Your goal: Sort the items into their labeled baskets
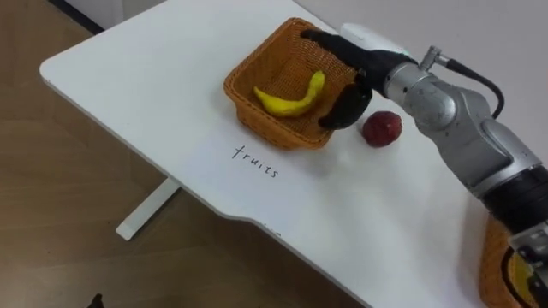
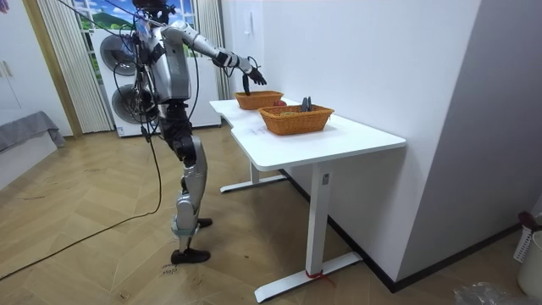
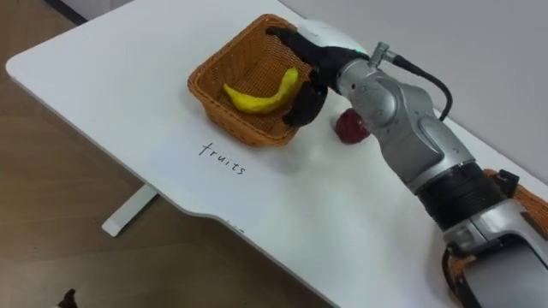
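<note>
A woven fruit basket [image 1: 250,96] stands on the white table [image 1: 128,77], and a yellow banana [image 1: 291,98] lies inside it. My right hand [image 1: 361,75] reaches over the basket's right side. It is open, with the fingers stretched across the far rim and the thumb hanging by the near right corner, holding nothing. Just right of the basket and under my forearm, a red apple [image 1: 381,128] rests on the table. In the room view I stand at the table's long front side with my right hand [image 2: 250,69] stretched out above the far basket [image 2: 258,100].
A second woven basket [image 1: 492,265] sits at the lower right, close to my body; the room view shows this basket [image 2: 296,119] holding some items. A handwritten label [image 1: 255,162] marks the table in front of the fruit basket. The table's near edge drops to wooden floor.
</note>
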Tool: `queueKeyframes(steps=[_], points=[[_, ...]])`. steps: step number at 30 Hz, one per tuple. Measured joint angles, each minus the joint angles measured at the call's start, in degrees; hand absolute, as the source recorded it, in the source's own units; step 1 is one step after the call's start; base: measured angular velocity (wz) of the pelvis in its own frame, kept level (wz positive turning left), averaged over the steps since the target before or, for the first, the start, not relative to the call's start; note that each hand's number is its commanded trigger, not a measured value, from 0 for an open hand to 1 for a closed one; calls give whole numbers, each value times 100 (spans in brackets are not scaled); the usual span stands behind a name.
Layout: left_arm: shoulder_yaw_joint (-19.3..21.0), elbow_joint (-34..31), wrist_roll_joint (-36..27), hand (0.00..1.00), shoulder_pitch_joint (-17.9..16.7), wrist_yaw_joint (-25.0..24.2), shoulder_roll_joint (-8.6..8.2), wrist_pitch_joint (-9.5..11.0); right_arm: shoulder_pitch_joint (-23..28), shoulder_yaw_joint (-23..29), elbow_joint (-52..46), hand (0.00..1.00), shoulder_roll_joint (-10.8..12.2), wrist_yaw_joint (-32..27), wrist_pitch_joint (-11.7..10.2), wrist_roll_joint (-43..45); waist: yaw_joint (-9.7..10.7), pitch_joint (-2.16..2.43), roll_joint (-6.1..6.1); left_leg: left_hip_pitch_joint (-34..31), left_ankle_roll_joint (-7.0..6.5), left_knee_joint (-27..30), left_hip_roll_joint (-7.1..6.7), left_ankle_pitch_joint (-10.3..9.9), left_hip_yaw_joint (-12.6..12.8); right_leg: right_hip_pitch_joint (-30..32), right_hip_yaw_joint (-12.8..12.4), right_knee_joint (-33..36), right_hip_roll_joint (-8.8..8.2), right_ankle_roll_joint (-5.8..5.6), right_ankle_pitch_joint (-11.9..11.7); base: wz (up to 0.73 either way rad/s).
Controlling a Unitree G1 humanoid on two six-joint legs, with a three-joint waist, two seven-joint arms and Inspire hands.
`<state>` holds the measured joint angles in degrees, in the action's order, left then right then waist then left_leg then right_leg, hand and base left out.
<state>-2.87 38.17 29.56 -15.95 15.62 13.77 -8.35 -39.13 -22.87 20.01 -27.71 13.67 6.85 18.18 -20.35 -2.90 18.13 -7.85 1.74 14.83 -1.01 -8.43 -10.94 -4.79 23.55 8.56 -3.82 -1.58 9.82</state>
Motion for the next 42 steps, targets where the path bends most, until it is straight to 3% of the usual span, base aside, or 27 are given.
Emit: queueKeyframes(steps=[1,3,6,7,10,16,24,31,42], points=[[3,0,1,0,-4,23,-9,0,31,60,5,0,0,-3,2,-11,8,6,-16,21,0,0,3,0,11,-11,-12,0,-1,0,0,-7],[55,-12,3,0,-7,56,-65,1,181,363,-1,0,0,-4,-55,-9,117,66,-71,43,-1,-4,4,0,25,-34,-52,3,-3,0,0,-5],[105,-16,-4,0,-13,51,-103,1,401,740,-73,0,0,-121,-88,-126,204,98,-185,144,-4,-22,21,2,118,-84,-164,2,-8,0,0,-13],[161,-24,-5,0,-22,48,-113,0,479,813,-103,0,0,-133,-86,-144,268,133,-219,167,-4,-45,28,2,139,-97,-178,3,-7,0,0,-13],[165,-80,-16,0,-22,53,-125,-15,499,879,-83,0,-3,-167,-40,-200,486,170,-268,252,-4,-124,33,37,184,-123,-212,4,-16,0,0,-9],[156,-329,-16,0,-4,131,-217,-34,502,991,-82,0,-4,-226,85,-159,774,184,-252,295,-13,-118,44,42,311,-109,-309,10,-30,0,0,-11],[151,-349,-64,0,-16,133,-213,-34,639,1296,-212,0,-5,-225,200,79,869,195,-282,334,-14,-121,58,43,351,-131,-328,20,-28,0,0,-3],[156,-330,-66,0,-19,159,-214,-34,694,1295,-291,0,-4,-224,203,268,876,195,-377,336,-14,-131,58,42,353,-129,-327,20,-28,0,0,0],[122,-396,-66,0,-58,182,-238,-25,1022,1287,-289,0,1,-80,207,282,725,188,-392,333,-14,-139,65,42,368,-96,-323,20,-30,0,0,0]])
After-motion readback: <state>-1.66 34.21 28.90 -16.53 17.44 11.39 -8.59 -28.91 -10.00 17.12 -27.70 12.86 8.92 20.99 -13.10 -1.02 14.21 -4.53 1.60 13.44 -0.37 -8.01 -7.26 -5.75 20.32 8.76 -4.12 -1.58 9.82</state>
